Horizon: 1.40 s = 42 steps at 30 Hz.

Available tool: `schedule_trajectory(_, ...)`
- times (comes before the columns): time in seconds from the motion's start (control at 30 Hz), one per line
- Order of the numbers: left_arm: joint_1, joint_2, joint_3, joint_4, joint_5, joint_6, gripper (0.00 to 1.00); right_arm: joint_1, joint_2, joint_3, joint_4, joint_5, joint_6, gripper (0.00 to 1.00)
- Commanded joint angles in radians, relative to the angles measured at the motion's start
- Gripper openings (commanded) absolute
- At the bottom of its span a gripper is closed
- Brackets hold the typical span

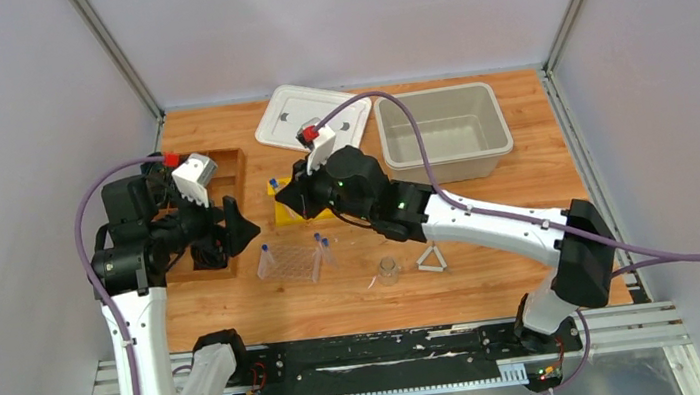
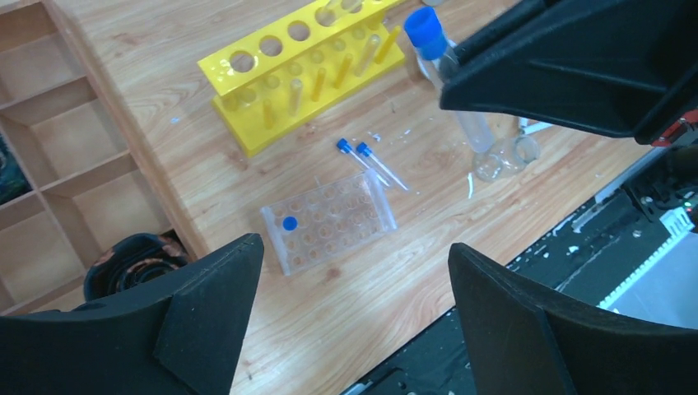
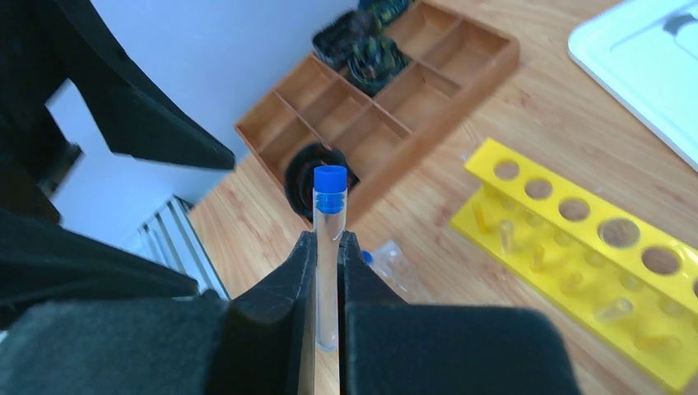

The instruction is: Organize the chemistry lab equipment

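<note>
The right gripper (image 3: 328, 251) is pinching a blue-capped tube (image 3: 330, 185) upright between nearly closed fingers, the cap standing clear above the fingertips. It is hovering over the yellow rack (image 3: 576, 247), which is sitting at 12 o'clock from the clear plastic rack (image 1: 289, 262) on the table (image 1: 496, 270). The left gripper (image 2: 354, 247) is hanging above the clear plastic rack with its fingers (image 2: 189, 317) spread wide and holding nothing. One capped tube (image 2: 289, 223) is standing in a well near one end of that rack, and two more capped tubes (image 2: 383, 168) are lying side by side on the wood just off its right end. A small glass beaker (image 1: 388, 270) is standing at 3 o'clock from the clear rack, and a small white triangle (image 1: 431, 260) is lying just beyond it, also at 3 o'clock. A wooden tray (image 1: 221, 168) with compartments is sitting at 10 o'clock from the clear rack, a white lid (image 1: 311, 114) is lying at 12 o'clock, and a grey bin (image 1: 441, 131) is sitting at 2 o'clock.
</note>
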State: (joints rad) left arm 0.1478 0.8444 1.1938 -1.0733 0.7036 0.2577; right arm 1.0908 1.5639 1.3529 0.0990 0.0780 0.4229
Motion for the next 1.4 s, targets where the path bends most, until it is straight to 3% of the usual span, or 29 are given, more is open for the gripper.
schedule_trajectory(0.0,0.004,-0.017,-0.010,0.004,0.116,-0.006,0.87,0.018,0.029,0.024,0.173,-0.004,0.073,0.00)
schedule_trajectory(0.2,0.004,0.011,-0.005,0.004,0.230,-0.041,0.76,0.032,0.071,0.010,0.333,-0.008,0.172,0.00)
schedule_trajectory(0.57,0.005,0.066,0.001,0.003,0.238,-0.051,0.59,0.066,0.131,0.030,0.447,-0.046,0.259,0.00)
schedule_trajectory(0.73,0.004,0.084,0.000,0.003,0.224,-0.049,0.43,0.070,0.117,-0.001,0.472,-0.030,0.258,0.00)
schedule_trajectory(0.9,0.004,0.092,-0.004,0.003,0.192,-0.043,0.19,0.070,0.107,-0.016,0.481,-0.024,0.238,0.00)
schedule_trajectory(0.97,0.004,0.092,-0.006,0.004,0.177,-0.036,0.10,0.069,0.100,-0.020,0.468,-0.022,0.235,0.09)
schedule_trajectory(1.03,0.005,0.088,-0.008,0.004,0.165,-0.025,0.05,0.064,0.090,-0.019,0.435,-0.013,0.234,0.31)
schedule_trajectory(1.13,0.004,0.075,-0.011,0.004,0.157,-0.001,0.03,0.039,0.086,0.048,0.287,-0.029,0.235,0.50)
schedule_trajectory(1.37,0.004,0.016,-0.021,0.004,0.166,0.067,0.02,-0.023,0.148,0.252,-0.008,-0.208,0.195,0.55)
